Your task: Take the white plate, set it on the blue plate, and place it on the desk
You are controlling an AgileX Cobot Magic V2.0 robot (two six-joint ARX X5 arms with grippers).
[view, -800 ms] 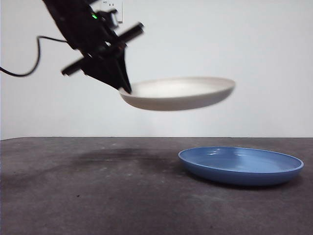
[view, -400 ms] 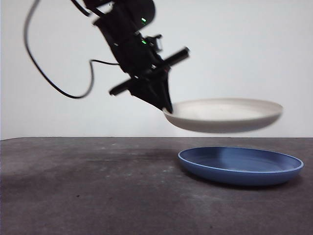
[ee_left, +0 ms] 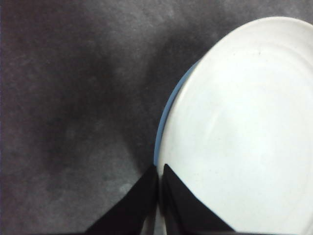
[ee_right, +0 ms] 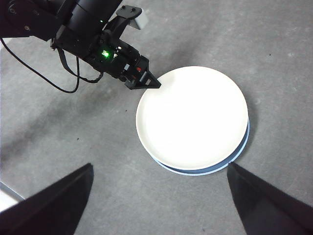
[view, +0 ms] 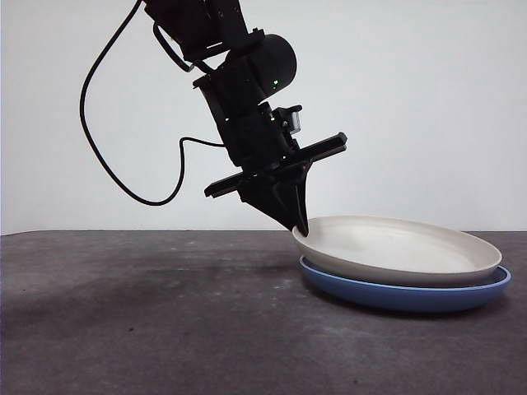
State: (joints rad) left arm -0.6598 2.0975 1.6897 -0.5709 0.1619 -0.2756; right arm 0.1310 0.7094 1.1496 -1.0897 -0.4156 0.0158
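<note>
The desk (view: 148,329) stretches bare to the plates' left. The blue plate (view: 412,295) lies on it, rim showing as a crescent beneath the white plate (view: 399,251) nested on top. Left gripper (view: 298,226) clenches the white plate's near-left rim. Right gripper (ee_right: 159,196) hangs high above, jaws spread wide.

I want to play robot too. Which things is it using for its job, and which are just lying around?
Using: the white plate, pinched at its rim by the left gripper; the blue plate underneath it; the desk.

Lying around: nothing else, only the right gripper waiting open above.
</note>
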